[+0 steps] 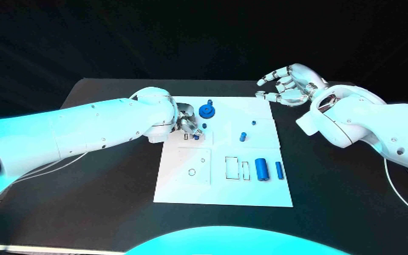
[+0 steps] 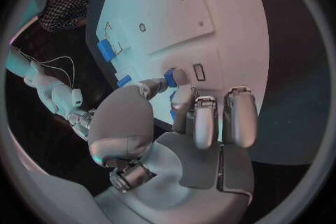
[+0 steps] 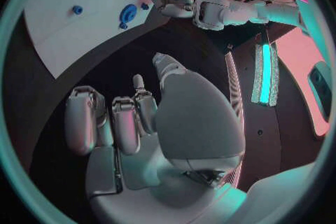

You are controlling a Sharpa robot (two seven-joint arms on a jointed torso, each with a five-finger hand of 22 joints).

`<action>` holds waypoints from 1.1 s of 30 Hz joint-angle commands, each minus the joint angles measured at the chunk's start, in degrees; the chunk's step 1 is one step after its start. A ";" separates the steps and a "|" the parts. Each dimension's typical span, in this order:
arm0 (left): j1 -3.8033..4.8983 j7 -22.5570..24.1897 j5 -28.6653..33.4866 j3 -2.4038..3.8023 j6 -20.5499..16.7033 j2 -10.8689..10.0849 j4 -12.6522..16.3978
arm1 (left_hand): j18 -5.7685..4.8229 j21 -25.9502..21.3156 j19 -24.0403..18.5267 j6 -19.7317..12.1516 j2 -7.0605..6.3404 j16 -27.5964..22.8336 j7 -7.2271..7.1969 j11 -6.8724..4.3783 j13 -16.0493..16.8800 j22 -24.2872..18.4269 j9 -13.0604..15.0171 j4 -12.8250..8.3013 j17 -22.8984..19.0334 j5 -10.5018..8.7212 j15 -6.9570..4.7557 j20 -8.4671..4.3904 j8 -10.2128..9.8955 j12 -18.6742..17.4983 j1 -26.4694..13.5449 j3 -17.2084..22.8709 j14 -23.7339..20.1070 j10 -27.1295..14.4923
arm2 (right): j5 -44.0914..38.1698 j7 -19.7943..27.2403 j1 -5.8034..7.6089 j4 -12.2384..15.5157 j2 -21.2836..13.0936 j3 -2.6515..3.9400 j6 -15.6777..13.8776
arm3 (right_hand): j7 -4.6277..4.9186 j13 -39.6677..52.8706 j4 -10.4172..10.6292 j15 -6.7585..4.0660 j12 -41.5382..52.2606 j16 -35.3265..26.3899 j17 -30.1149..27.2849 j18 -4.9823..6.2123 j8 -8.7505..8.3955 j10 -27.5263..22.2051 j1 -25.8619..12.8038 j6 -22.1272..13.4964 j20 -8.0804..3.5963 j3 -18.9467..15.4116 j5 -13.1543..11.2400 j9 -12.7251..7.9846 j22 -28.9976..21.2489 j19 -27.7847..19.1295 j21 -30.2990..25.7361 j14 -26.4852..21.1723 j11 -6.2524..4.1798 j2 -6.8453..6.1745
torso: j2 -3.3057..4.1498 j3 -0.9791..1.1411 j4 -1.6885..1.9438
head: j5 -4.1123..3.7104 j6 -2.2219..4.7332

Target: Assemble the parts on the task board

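Cool cyan light washes over my white left arm (image 1: 94,128) and makes it glare almost flat, while the black table (image 1: 102,208) around the white rectangular task board (image 1: 223,191) swallows detail and the background goes fully dark. My silver right hand (image 1: 288,85) catches small bright glints. Both wrist views are fisheye circles in dark frames; the board's straight edges bow strongly there. In my right wrist view pinkish light tints the far side, and a bright cyan strip lamp (image 3: 264,74) burns out.

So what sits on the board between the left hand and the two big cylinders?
Head view: two small blue pegs on the task board between left hand and big cylinders.
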 commanded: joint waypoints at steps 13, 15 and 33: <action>-0.33 0.18 0.28 0.36 0.63 -1.31 1.52 | -0.71 -0.27 0.32 -0.30 -0.61 0.22 0.46 0.07 -0.59 0.00 0.08 1.74 15.09 -11.95 -0.40 0.05 -0.94 -0.28 -3.29 -9.54 5.96 -0.11 | -0.07 0.55 -0.24 -0.25 -0.02 0.03 0.09 | -0.19 4.79 0.08 0.09 -0.25 -0.28 9.80 0.75 0.35 -0.46 -1.06 -0.20 -0.10 -0.48 -0.38 -0.08 5.46 -0.50 -0.55 4.56 0.03 0.09 | -0.07 -0.01 0.02 | -0.09 0.25; -0.32 0.18 0.28 0.66 0.53 -1.59 1.82 | -0.71 -0.27 0.33 -0.37 -0.58 0.22 0.47 0.09 -0.71 0.03 0.12 1.76 15.09 -12.41 -0.39 0.05 -0.93 -0.36 -3.38 -9.81 5.96 -0.19 | -0.06 0.55 -0.26 -0.28 -0.03 0.03 0.08 | -0.19 4.79 0.08 0.09 -0.25 -0.28 9.80 0.75 0.35 -0.46 -1.06 -0.20 -0.10 -0.48 -0.38 -0.08 5.46 -0.50 -0.55 4.56 0.03 0.09 | -0.05 0.02 0.02 | -0.08 0.26; 3.08 0.58 4.51 5.43 -1.20 -4.04 3.08 | 0.97 -5.47 -4.65 -8.78 0.41 -2.45 5.05 4.02 -10.53 -8.67 -5.23 1.64 11.99 -11.56 2.73 2.72 -10.62 -8.62 3.20 -11.69 4.60 -8.74 | 0.15 0.63 -0.39 -0.97 0.07 0.02 0.04 | -0.18 4.70 0.09 0.09 -0.33 -0.34 9.69 0.76 0.35 -0.55 -1.12 -0.21 -0.10 -0.50 -0.40 -0.08 5.44 -0.52 -0.60 4.53 0.04 0.10 | -0.03 0.04 -0.02 | -0.20 1.31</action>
